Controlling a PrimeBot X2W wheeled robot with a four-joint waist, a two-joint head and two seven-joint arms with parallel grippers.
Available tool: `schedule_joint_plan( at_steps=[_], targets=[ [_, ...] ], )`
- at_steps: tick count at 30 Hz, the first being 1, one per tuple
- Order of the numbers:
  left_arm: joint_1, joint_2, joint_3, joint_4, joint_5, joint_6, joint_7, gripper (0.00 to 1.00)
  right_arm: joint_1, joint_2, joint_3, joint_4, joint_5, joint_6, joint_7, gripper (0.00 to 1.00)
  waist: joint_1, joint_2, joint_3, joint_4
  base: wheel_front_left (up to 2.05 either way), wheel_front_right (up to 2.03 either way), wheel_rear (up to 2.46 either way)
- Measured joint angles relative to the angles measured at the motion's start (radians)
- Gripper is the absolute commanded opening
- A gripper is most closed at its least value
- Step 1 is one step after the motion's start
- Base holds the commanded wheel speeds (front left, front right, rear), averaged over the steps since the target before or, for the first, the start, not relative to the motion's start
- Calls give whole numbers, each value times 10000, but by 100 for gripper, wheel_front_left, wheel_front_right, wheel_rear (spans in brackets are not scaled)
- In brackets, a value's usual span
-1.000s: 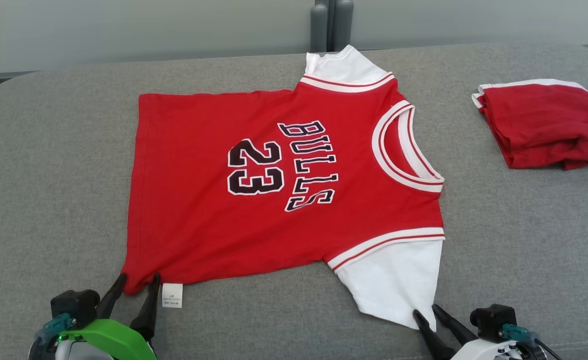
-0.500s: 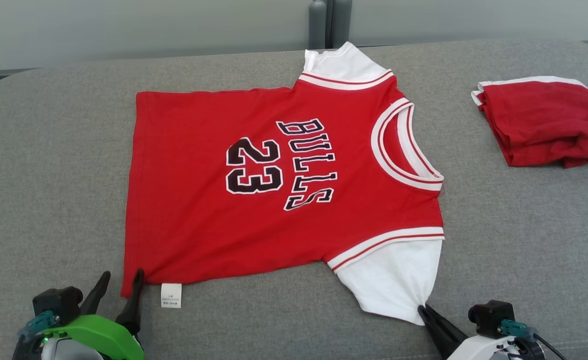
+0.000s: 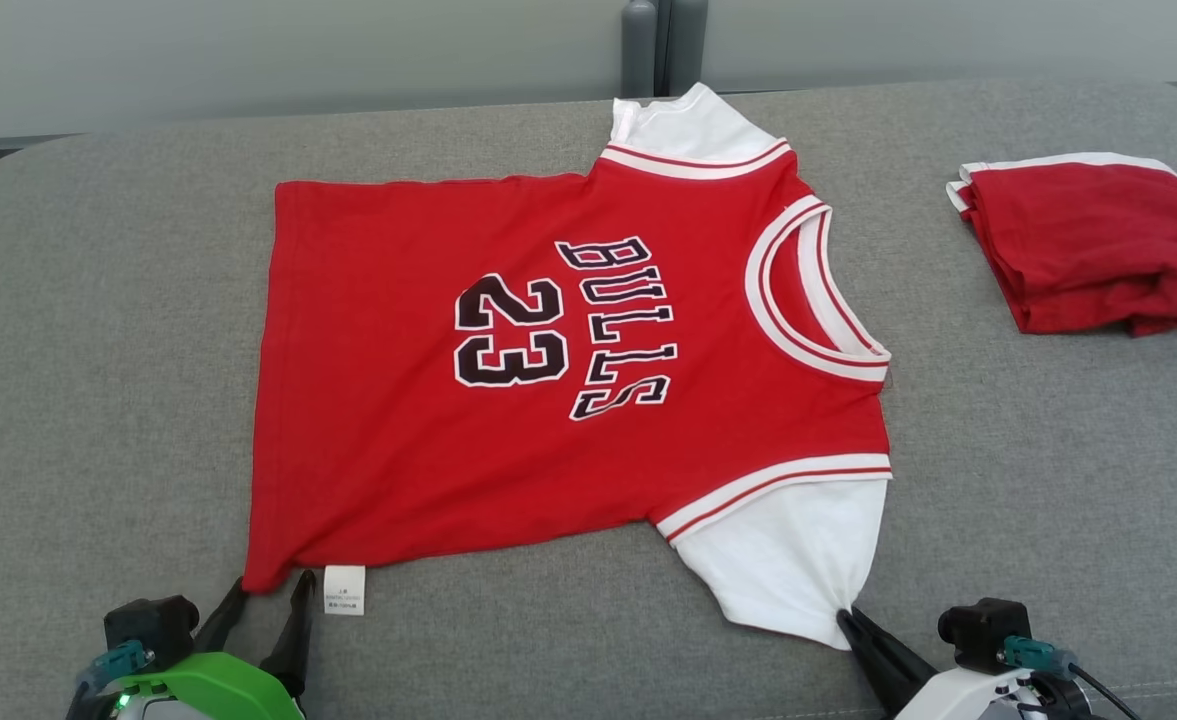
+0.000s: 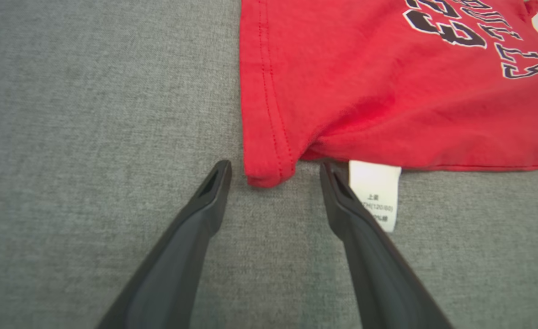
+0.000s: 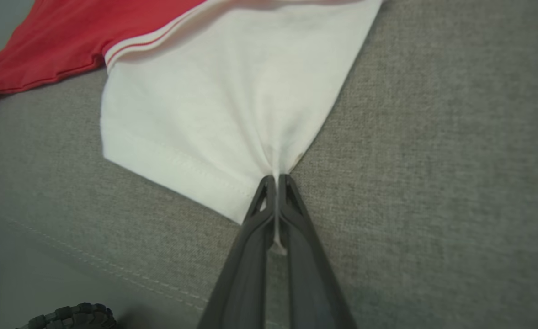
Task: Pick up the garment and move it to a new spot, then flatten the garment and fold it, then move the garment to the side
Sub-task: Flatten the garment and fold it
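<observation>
The garment [image 3: 428, 440] is a red shirt with white sleeves and "BULLS 23" print, spread flat on the grey cushion [image 3: 98, 330], collar to the right. My left gripper [image 3: 268, 592] stands open at the near left hem corner [image 4: 269, 171], a finger on each side of it, not closed. A white care label [image 4: 376, 192] lies by its right finger. My right gripper [image 3: 846, 620] is shut on the near white sleeve's hem [image 5: 232, 137], with cloth pinched between the fingers [image 5: 269, 205].
A second red garment [image 3: 1088, 245], folded, lies at the far right of the cushion. The cushion's front seam [image 5: 113, 274] runs close behind my right gripper. A pale wall [image 3: 248, 50] rises beyond the far edge.
My right gripper closed on the white sleeve's hem. My left gripper shifted left over the hem corner, then came down, right and nearer to straddle it, staying open.
</observation>
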Motion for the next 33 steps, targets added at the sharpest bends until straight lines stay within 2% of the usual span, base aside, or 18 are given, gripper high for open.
schedule_joint_plan(
  at_steps=[2, 4, 5, 7, 9, 10, 12, 21, 26, 33],
  targets=[
    [-37, -50, -58, 8, -31, -2, 0, 70, -37, -8, 8, 29, 0, 12, 0, 0, 0, 1, 5, -17, 0, 0, 0],
    [-54, -73, -73, 15, -58, -2, 0, 60, -55, -6, 12, 44, 0, 13, -8, 0, 0, 0, 5, -44, 0, 0, 0],
    [-59, -73, -73, 27, -58, -2, 0, 46, -58, -2, 15, 46, 0, 15, -12, 0, 0, 0, 2, -59, 0, 0, 0],
    [-72, -73, -79, 48, -58, -2, 0, 35, -74, 2, 19, 63, 0, 69, -12, 0, 0, 0, -7, -92, 0, 0, 0],
    [-112, -71, -81, 71, -58, -2, 0, 14, -100, 19, 40, 90, 0, 71, -12, 0, 0, 0, -22, -125, 0, 0, 0],
    [-136, -67, -77, 77, -58, -2, 0, 13, -108, 29, 50, 109, 0, 71, -13, 0, 0, 0, -35, -140, 0, 0, 0],
    [-164, -38, -73, 82, -58, -2, 0, 0, -113, 48, 67, 142, 0, 73, -13, 0, 0, 0, -76, -175, 0, 0, 0],
    [-198, 299, -412, -25, -58, -2, 0, 0, -111, 4, 61, 150, 196, 240, -23, 0, 0, 0, -202, -228, 0, 0, 0],
    [-179, 589, -1221, -437, -196, -2, 481, 0, 108, -533, -61, 6, 311, 249, 8, 0, 0, 0, -457, -165, 0, 0, 0],
    [749, 1567, -1498, -1185, -1062, -6, 1235, 0, 1041, -857, -215, -727, 1256, 339, 633, 0, 0, 0, -920, -137, 0, 0, 0]
  ],
)
